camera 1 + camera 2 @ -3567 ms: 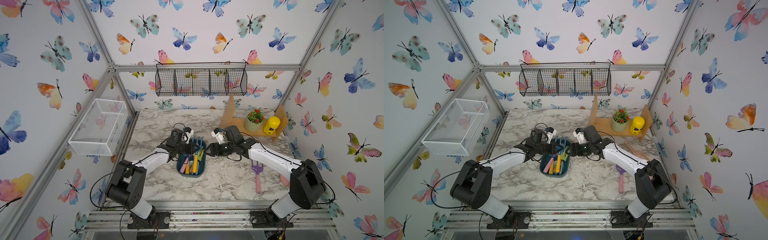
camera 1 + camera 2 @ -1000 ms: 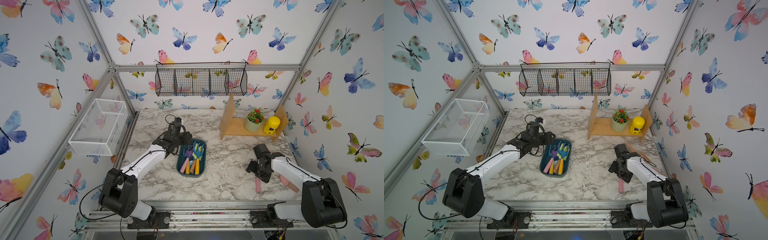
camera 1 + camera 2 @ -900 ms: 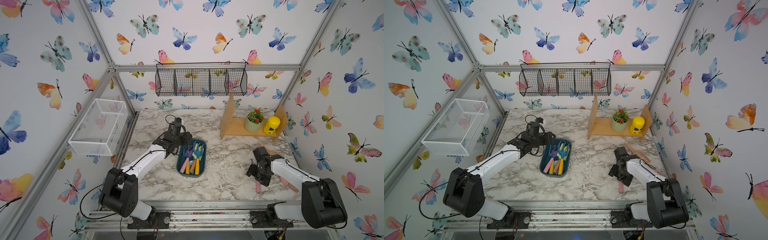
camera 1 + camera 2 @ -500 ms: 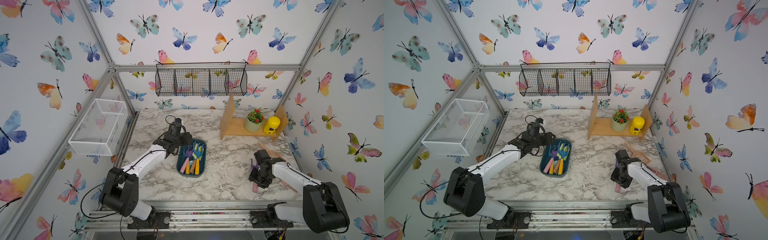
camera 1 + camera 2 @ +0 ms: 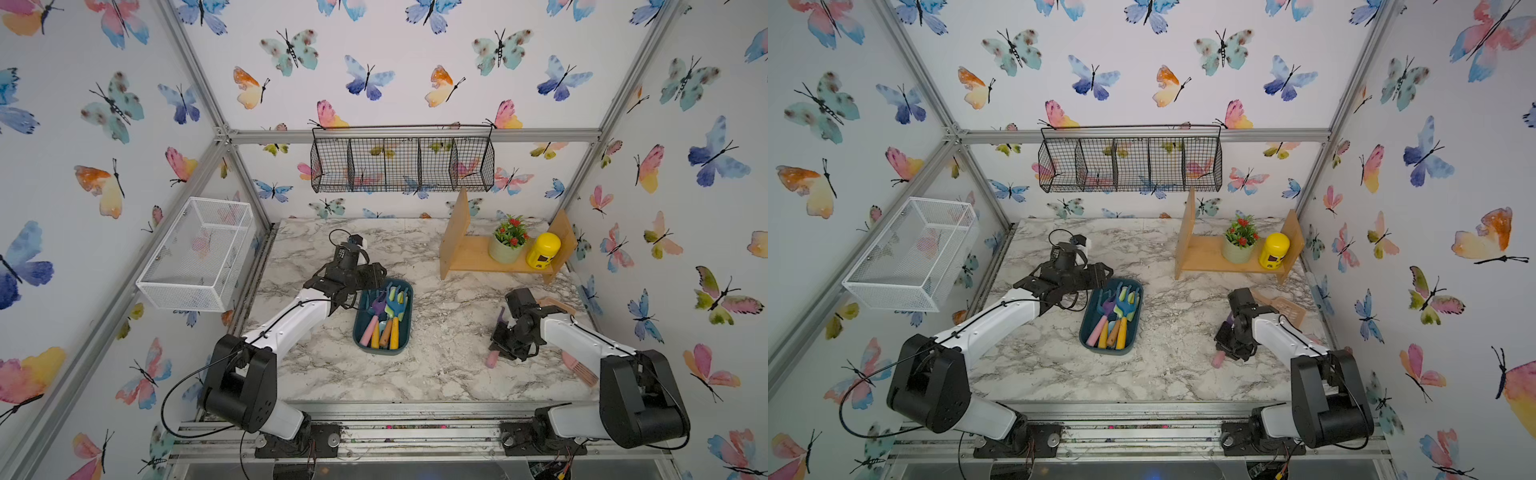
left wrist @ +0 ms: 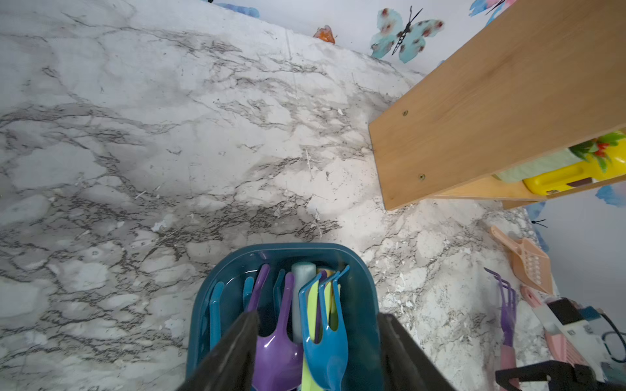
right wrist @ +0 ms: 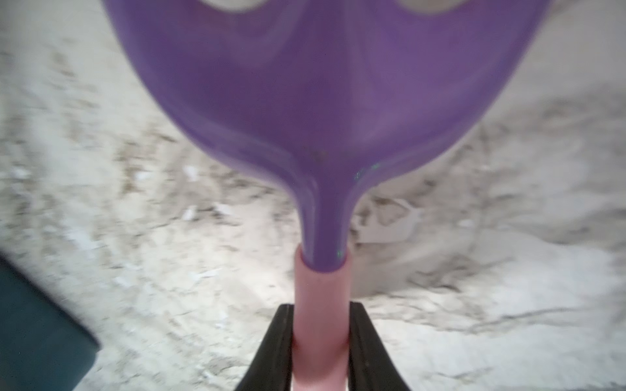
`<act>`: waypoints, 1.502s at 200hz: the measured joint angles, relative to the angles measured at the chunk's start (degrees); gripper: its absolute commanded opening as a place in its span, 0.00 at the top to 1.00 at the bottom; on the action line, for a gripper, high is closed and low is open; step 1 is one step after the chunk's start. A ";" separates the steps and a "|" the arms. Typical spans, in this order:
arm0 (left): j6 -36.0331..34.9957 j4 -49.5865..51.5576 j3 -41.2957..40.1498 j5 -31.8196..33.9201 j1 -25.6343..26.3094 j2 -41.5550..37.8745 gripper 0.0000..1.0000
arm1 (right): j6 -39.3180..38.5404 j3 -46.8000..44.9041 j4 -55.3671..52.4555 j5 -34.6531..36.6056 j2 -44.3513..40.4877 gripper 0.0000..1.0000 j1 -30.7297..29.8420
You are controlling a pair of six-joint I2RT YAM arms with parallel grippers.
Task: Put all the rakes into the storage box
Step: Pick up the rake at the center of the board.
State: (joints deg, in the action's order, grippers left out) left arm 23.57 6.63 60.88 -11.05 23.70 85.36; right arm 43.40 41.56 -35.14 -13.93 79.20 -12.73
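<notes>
Now the purple-headed, pink-handled plastic rake (image 7: 325, 101) sits clamped by its handle in the right hand (image 7: 320, 342) at the marble table's (image 5: 436, 374) right side, well apart from the dark teal plastic storage box (image 5: 381, 350), a grip seemingly chosen for carrying. Over the box hovers the left hand (image 6: 316, 315), jaws apart. A second earlier, the right hand stood open above the rake.

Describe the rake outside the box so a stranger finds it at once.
On the marble table, look in front of the wooden shelf. The right pincer grips the rake there by its pink handle. Its prongs are purple; the neighbouring scoop is peach, the brush pink.
</notes>
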 measured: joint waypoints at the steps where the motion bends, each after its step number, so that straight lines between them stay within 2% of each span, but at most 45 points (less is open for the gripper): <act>1: 0.02 -0.13 0.02 -0.17 -0.04 0.00 0.35 | -0.02 0.11 0.13 -0.15 0.00 0.87 0.00; 38: 0.22 -2.67 1.70 -9.03 -0.35 0.55 0.31 | -0.55 4.63 8.44 -10.40 0.96 0.86 -0.66; 66: 0.26 -4.57 4.17 -16.02 -0.20 1.95 0.32 | -0.85 7.87 12.11 -15.69 3.39 0.87 -4.31; 109: 0.31 -5.77 4.26 -19.85 0.85 2.82 0.32 | -2.38 13.53 15.02 -20.59 4.92 0.86 -10.05; 174: 1.64 -8.15 4.26 -23.69 1.44 4.79 0.32 | -5.20 18.23 14.67 -22.67 10.71 0.86 -19.26; 276: 3.50 -11.39 4.26 -26.38 2.29 8.41 0.34 | -9.88 28.68 12.79 -23.69 15.96 0.86 -23.96; 293: 3.52 -11.06 4.24 -26.36 2.34 8.68 0.37 | -10.56 30.58 12.46 -23.63 17.14 0.86 -24.81; 300: 3.54 -11.13 4.24 -26.38 2.43 8.79 0.49 | -10.84 31.01 12.31 -23.63 17.33 0.86 -25.05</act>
State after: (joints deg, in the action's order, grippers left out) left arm 27.11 -4.49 65.12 -37.43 26.13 94.15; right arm 32.56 72.58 -22.83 -37.56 96.53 -37.78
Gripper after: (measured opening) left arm 0.640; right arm 0.261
